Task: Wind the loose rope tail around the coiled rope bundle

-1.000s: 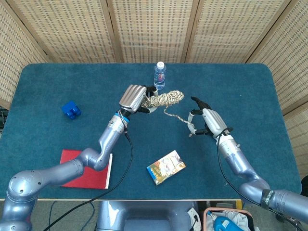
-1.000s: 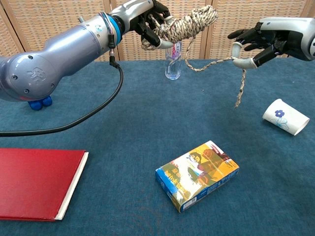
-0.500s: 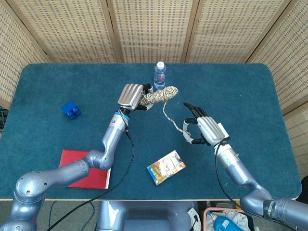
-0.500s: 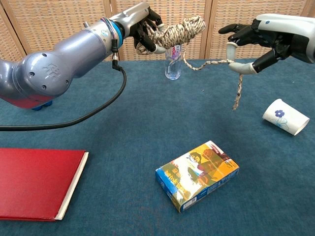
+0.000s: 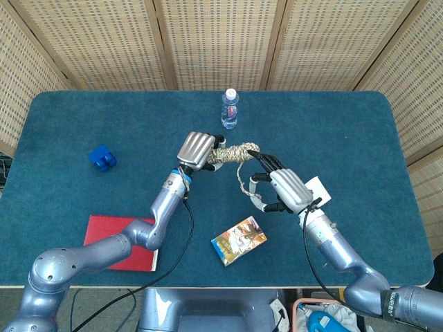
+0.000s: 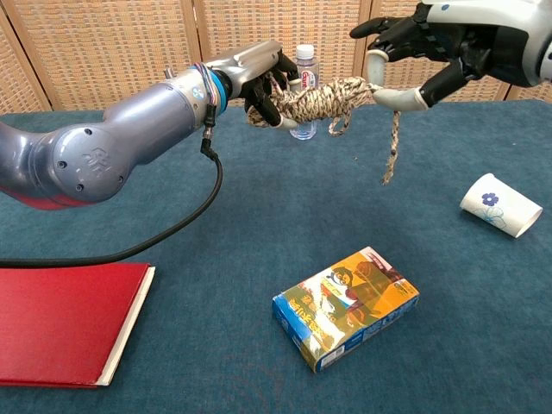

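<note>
My left hand (image 5: 197, 149) (image 6: 267, 82) grips one end of the speckled coiled rope bundle (image 5: 234, 152) (image 6: 323, 97) and holds it up above the blue table. The loose rope tail (image 5: 243, 181) (image 6: 392, 147) leaves the bundle's right end, drapes over the thumb of my right hand (image 5: 280, 190) (image 6: 423, 47) and hangs free below it. That hand sits right beside the bundle's free end, fingers spread, with the tail hooked between thumb and fingers.
A water bottle (image 5: 230, 108) (image 6: 304, 90) stands behind the bundle. A printed box (image 5: 239, 240) (image 6: 348, 306) lies under the hands, a red book (image 5: 118, 243) (image 6: 65, 319) at the near left, blue blocks (image 5: 102, 158) further left, and a tipped paper cup (image 5: 317, 189) (image 6: 500, 203) to the right.
The right hand has swung in toward the bundle's free end, carrying the tail with it. The left hand has lowered the bundle.
</note>
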Robot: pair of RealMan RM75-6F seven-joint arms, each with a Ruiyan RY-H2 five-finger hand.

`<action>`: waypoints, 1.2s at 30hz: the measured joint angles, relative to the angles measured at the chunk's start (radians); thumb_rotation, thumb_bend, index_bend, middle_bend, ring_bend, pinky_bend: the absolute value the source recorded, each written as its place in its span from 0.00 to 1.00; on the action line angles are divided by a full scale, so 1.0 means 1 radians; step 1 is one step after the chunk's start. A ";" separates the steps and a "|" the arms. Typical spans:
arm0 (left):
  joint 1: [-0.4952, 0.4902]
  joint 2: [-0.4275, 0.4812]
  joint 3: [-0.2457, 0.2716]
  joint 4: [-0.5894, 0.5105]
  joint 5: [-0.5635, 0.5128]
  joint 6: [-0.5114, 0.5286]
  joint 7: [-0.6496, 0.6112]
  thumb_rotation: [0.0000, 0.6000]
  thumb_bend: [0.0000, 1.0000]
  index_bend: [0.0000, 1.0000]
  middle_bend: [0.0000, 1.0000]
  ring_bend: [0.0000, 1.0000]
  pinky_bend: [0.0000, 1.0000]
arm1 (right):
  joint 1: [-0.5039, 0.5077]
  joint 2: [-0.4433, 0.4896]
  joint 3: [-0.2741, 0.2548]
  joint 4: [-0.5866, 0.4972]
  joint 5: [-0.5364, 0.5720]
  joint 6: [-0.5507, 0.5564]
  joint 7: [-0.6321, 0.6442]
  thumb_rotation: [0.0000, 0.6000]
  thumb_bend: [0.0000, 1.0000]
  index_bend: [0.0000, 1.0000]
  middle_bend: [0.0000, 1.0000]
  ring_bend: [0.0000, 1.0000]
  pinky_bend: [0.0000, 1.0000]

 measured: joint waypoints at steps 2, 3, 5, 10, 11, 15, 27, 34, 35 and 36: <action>0.000 -0.003 0.020 0.012 0.036 0.001 -0.009 1.00 0.54 0.76 0.60 0.53 0.62 | 0.023 0.014 0.017 -0.028 0.042 -0.024 -0.035 1.00 0.50 0.72 0.00 0.00 0.00; -0.001 -0.005 0.029 0.018 0.051 0.001 -0.013 1.00 0.54 0.76 0.60 0.53 0.62 | 0.029 0.017 0.021 -0.034 0.053 -0.029 -0.044 1.00 0.50 0.72 0.00 0.00 0.00; -0.001 -0.008 0.050 0.030 0.087 0.004 -0.021 1.00 0.54 0.76 0.60 0.53 0.62 | 0.051 0.026 0.035 -0.047 0.091 -0.046 -0.074 1.00 0.50 0.72 0.00 0.00 0.00; -0.003 -0.011 0.100 0.058 0.176 0.018 -0.046 1.00 0.54 0.76 0.60 0.53 0.62 | 0.100 0.033 0.065 -0.054 0.191 -0.077 -0.131 1.00 0.50 0.72 0.00 0.00 0.00; -0.003 -0.012 0.109 0.064 0.192 0.021 -0.050 1.00 0.54 0.76 0.60 0.53 0.62 | 0.114 0.033 0.073 -0.052 0.218 -0.082 -0.144 1.00 0.50 0.72 0.00 0.00 0.00; -0.003 -0.011 0.149 0.083 0.258 0.034 -0.072 1.00 0.54 0.76 0.60 0.53 0.62 | 0.158 0.030 0.098 -0.030 0.301 -0.095 -0.183 1.00 0.50 0.72 0.00 0.00 0.00; -0.010 0.040 0.235 0.085 0.392 0.018 -0.192 1.00 0.53 0.76 0.60 0.53 0.63 | 0.226 0.023 0.111 0.054 0.440 -0.115 -0.252 1.00 0.50 0.72 0.00 0.00 0.00; -0.007 0.056 0.278 0.099 0.451 0.024 -0.228 1.00 0.52 0.76 0.60 0.53 0.62 | 0.262 0.024 0.127 0.133 0.543 -0.179 -0.232 1.00 0.50 0.72 0.00 0.00 0.00; -0.006 0.058 0.281 0.099 0.456 0.025 -0.234 1.00 0.52 0.76 0.60 0.53 0.62 | 0.269 0.027 0.127 0.149 0.561 -0.193 -0.232 1.00 0.50 0.72 0.00 0.00 0.00; -0.006 0.059 0.284 0.100 0.460 0.026 -0.240 1.00 0.52 0.76 0.60 0.53 0.62 | 0.274 0.030 0.126 0.160 0.573 -0.204 -0.232 1.00 0.50 0.72 0.00 0.00 0.00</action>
